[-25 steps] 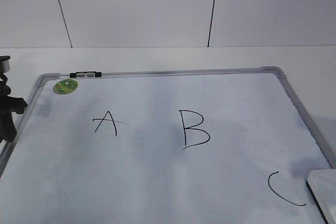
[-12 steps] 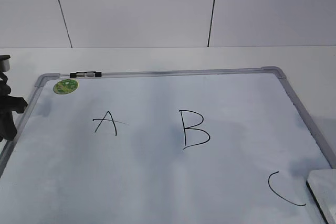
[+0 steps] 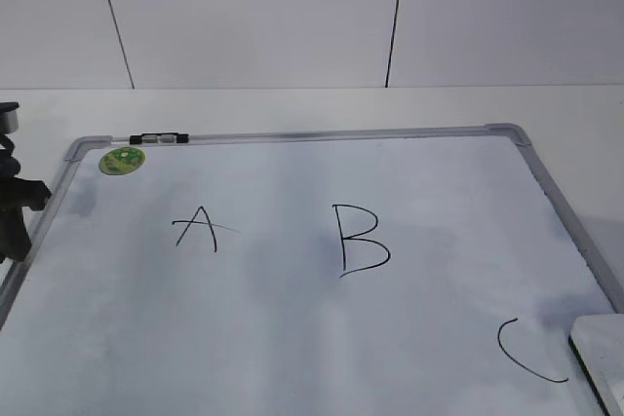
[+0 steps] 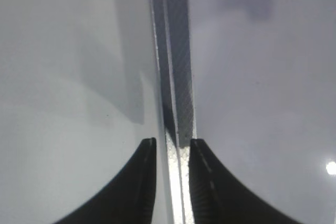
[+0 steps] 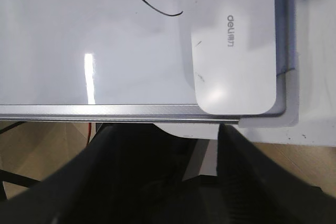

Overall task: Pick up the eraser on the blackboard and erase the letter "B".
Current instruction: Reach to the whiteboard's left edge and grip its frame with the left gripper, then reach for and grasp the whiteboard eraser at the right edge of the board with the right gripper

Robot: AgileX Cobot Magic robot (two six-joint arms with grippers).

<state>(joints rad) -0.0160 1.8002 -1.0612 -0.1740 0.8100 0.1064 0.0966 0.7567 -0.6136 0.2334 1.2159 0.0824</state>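
Note:
The blackboard is a white board in a grey frame, lying flat. The letter "B" is drawn in black at its middle. The white eraser lies at the board's near right corner. It also shows in the right wrist view, with grey lettering on top. My right gripper is open and empty, just off the board's near edge, short of the eraser. My left gripper is at the board's left edge, with its jaws close together on either side of the frame strip.
A black "A" is left of the B. A black "C" is beside the eraser. A round green sticker and a black clip sit at the far left corner. A white wall stands behind the table.
My left gripper has stayed still at the board's left edge. The eraser and the letters have not changed.

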